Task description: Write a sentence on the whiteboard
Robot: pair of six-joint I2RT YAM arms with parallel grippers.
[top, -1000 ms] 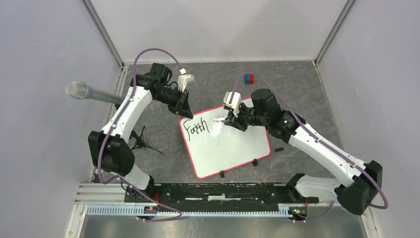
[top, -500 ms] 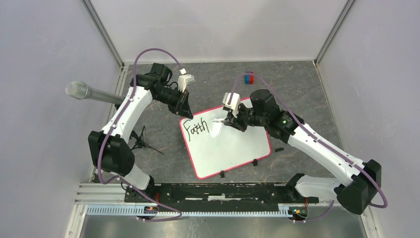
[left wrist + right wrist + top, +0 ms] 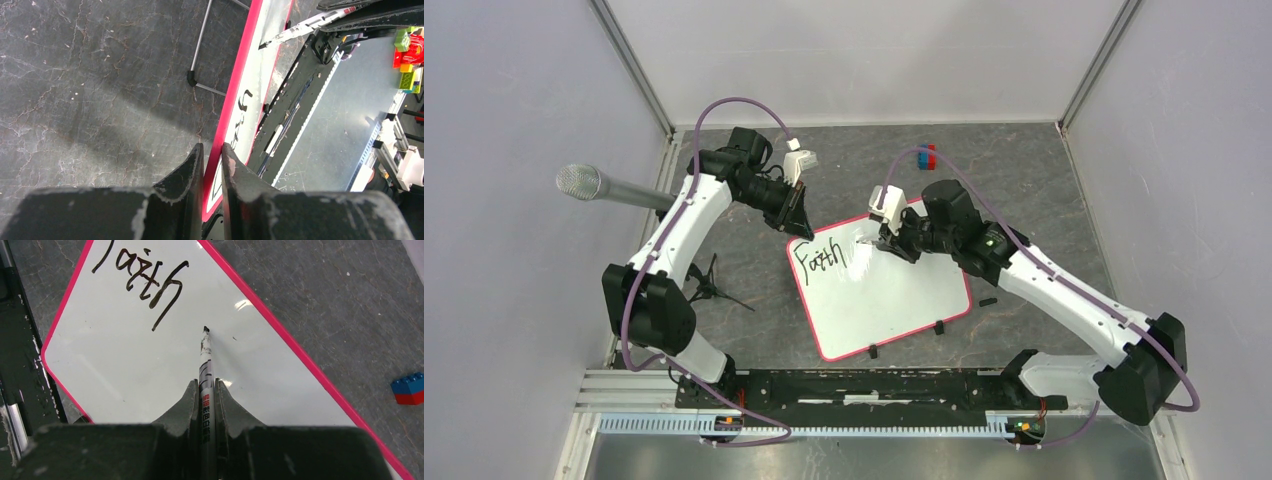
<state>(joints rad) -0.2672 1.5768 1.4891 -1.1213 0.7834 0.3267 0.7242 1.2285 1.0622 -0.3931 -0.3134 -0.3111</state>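
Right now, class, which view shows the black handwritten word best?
Right wrist view: the black handwritten word is large and sharp. Top view shows it whole but small; left wrist view catches only a few strokes, edge-on.

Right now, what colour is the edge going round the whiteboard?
Pinkish red. The rim of the whiteboard shows best in the right wrist view.
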